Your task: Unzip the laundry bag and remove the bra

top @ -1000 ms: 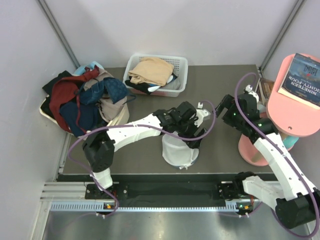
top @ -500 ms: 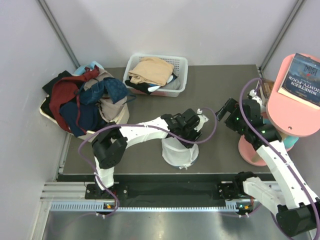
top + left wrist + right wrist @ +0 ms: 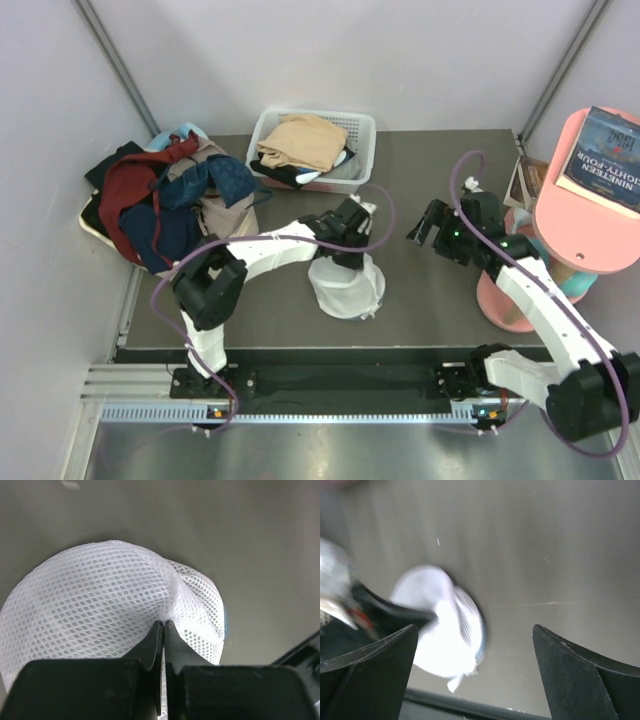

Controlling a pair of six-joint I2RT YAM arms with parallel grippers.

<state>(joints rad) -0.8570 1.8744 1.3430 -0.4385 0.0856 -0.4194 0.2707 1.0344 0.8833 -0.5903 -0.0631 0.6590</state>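
Note:
The laundry bag (image 3: 346,288) is a round white mesh pouch standing on the grey table near the middle. My left gripper (image 3: 346,260) reaches down onto its top. In the left wrist view the gripper (image 3: 164,624) is shut on a pinched fold of the laundry bag (image 3: 100,600). My right gripper (image 3: 425,232) hovers to the right of the bag, apart from it. Its blurred wrist view shows the gripper (image 3: 475,628) open wide, with the laundry bag (image 3: 445,630) lying ahead between the fingers (image 3: 375,655). The bra is hidden; no grey garment shows through the mesh.
A white slotted basket (image 3: 362,130) holding a tan garment stands at the back. A heap of dark red and blue clothes (image 3: 165,200) fills the back left. At the right edge a pink stand (image 3: 560,215) carries a book (image 3: 612,158).
My left gripper has shut on the mesh top and drawn the bag slightly left. The right arm has swung left toward the bag, still open.

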